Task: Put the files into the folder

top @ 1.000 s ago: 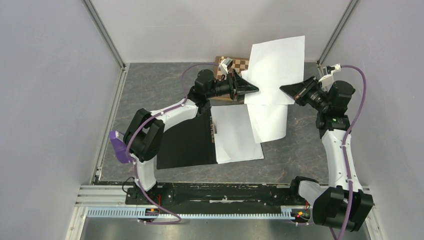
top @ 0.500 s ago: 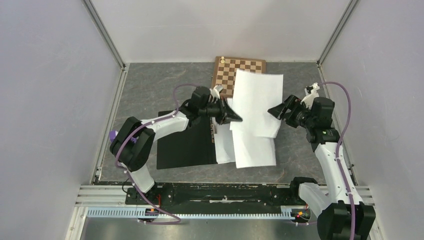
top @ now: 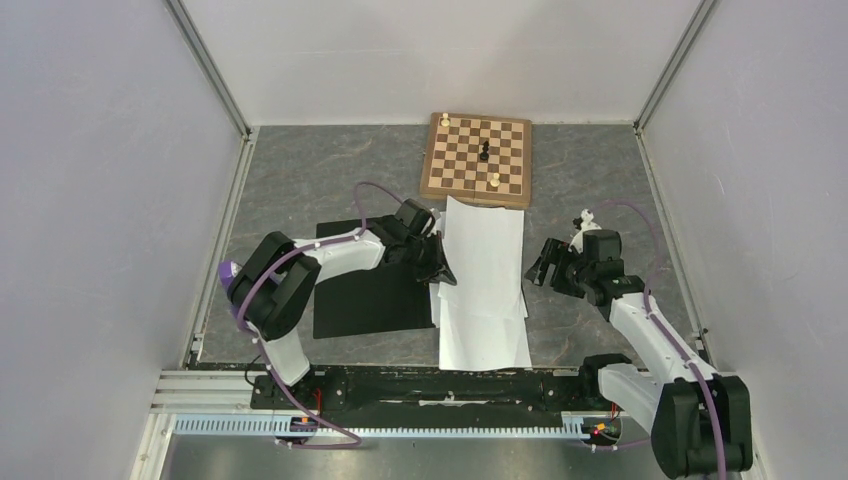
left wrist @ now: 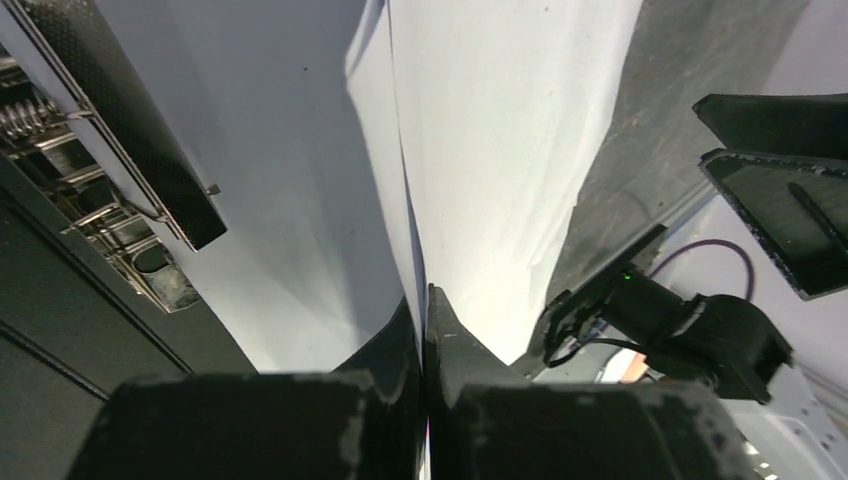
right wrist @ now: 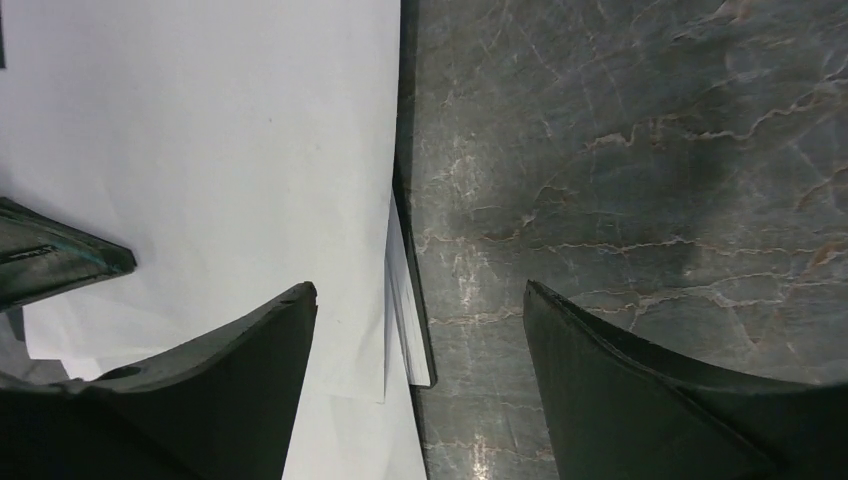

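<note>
The folder (top: 365,298) lies open, black inside up, with its metal spine clip (left wrist: 70,150) showing in the left wrist view. White files (top: 483,290) lie stacked on its right half, the top sheet (top: 485,245) reaching back toward the chessboard. My left gripper (top: 443,274) is low at the sheets' left edge, shut on the edge of a white sheet (left wrist: 500,150). To the right of the stack, my right gripper (top: 540,268) is open and holds nothing. Its jaws (right wrist: 420,290) straddle the sheets' (right wrist: 200,150) right edge and the folder's black rim (right wrist: 405,200).
A wooden chessboard (top: 477,158) with a few pieces lies at the back, just beyond the top sheet. A purple metronome (top: 232,285) stands at the left behind my left arm. Grey marbled tabletop (right wrist: 650,150) lies right of the folder. Walls enclose the table.
Both arms came down and forward, bringing the raised sheet onto the stack in the folder. My right gripper opened and let go of it. My left gripper shut on the sheet's edge.
</note>
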You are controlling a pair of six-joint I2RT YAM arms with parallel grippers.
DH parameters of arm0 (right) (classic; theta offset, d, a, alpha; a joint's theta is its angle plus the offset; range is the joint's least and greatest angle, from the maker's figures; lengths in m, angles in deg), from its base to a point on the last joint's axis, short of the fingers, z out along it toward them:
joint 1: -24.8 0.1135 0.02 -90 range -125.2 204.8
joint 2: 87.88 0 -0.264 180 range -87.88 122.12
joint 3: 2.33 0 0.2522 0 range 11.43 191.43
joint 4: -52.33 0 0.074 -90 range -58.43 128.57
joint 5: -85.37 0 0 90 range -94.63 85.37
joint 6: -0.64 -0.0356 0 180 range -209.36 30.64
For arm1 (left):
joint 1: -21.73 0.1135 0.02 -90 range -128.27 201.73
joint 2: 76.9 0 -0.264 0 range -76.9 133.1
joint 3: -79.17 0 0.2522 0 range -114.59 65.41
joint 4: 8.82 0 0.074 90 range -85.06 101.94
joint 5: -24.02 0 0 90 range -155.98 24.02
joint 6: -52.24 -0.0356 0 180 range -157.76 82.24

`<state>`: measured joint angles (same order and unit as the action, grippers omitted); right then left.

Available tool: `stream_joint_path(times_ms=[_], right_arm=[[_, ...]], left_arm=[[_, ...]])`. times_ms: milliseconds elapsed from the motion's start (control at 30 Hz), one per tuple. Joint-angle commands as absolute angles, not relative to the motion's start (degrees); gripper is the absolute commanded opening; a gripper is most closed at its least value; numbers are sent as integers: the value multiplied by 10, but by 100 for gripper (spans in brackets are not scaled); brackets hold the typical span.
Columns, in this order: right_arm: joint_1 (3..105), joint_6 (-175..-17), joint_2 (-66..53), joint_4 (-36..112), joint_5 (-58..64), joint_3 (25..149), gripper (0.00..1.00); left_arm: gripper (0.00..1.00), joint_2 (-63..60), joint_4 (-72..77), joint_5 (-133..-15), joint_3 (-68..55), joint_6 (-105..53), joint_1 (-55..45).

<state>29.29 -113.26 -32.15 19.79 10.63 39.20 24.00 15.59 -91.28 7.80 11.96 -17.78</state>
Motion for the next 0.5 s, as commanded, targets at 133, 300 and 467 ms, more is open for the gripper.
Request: stream_joint_path(times_ms=[133, 300, 467], right_arm=[[353, -1128, -303, 273, 44, 377, 78], [353, -1130, -331, 285, -12, 367, 81], [347, -1149, -365, 370, -28, 341, 91]], left_arm=[[2, 228, 154, -882, 57, 15, -209], [2, 189, 166, -811, 53, -81, -255], [2, 126, 110, -759, 92, -125, -286]])
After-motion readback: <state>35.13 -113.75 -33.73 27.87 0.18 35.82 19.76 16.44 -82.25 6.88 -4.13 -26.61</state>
